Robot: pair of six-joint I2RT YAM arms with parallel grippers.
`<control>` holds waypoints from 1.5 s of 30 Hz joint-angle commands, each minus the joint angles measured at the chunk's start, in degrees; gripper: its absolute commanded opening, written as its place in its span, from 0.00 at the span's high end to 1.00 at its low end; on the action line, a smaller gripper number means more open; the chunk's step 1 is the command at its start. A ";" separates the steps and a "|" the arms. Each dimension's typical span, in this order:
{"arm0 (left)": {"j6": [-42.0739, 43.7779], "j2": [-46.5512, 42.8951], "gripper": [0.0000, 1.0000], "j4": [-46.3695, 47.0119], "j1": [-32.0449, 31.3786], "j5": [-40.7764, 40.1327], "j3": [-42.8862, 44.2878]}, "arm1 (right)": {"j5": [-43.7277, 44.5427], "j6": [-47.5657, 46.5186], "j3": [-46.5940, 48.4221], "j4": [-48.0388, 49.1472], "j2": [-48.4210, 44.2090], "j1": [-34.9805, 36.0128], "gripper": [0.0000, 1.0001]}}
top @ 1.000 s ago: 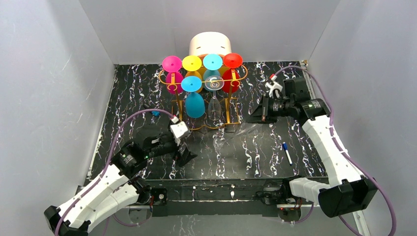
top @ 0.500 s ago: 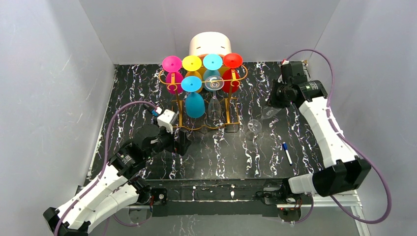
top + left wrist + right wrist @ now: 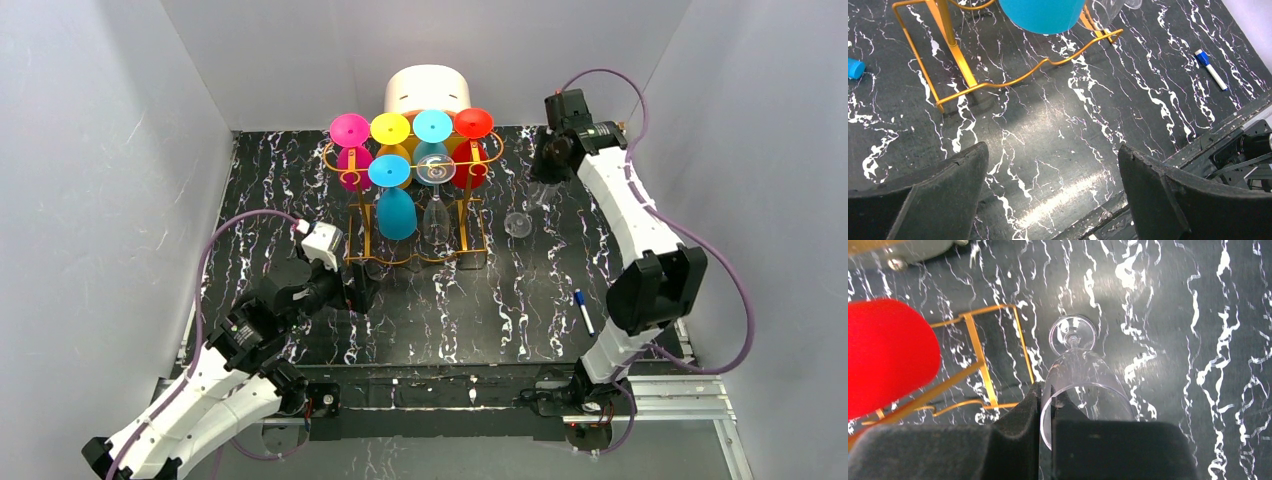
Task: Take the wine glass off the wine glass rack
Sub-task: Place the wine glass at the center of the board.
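The right pincer point(image 3: 1046, 407) is clamping the rim of a clear wine glass point(image 3: 1083, 380), with the glass foot pointing toward the black marbled worktop point(image 3: 1198, 315). The gold wine glass rack point(image 3: 977, 347) and a red glass point(image 3: 888, 355) are sitting near the middle, at the back.

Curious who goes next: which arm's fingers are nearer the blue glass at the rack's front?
Left. The left fingers, open, sit just before the blue glass. The right fingers, pinching a clear glass, are beyond the right end of the rack.
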 commanded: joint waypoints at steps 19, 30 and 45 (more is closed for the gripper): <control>-4.24 3.65 0.02 -5.40 0.08 -2.35 4.90 | 8.22 -8.89 21.28 -10.11 18.47 4.83 0.99; -4.04 3.69 0.02 -6.45 0.13 -2.43 5.58 | 7.61 -9.89 19.64 -9.04 17.48 3.45 0.94; -3.95 4.98 0.02 -6.62 0.09 -1.87 6.86 | 3.86 -9.74 24.72 -11.04 17.41 2.26 0.55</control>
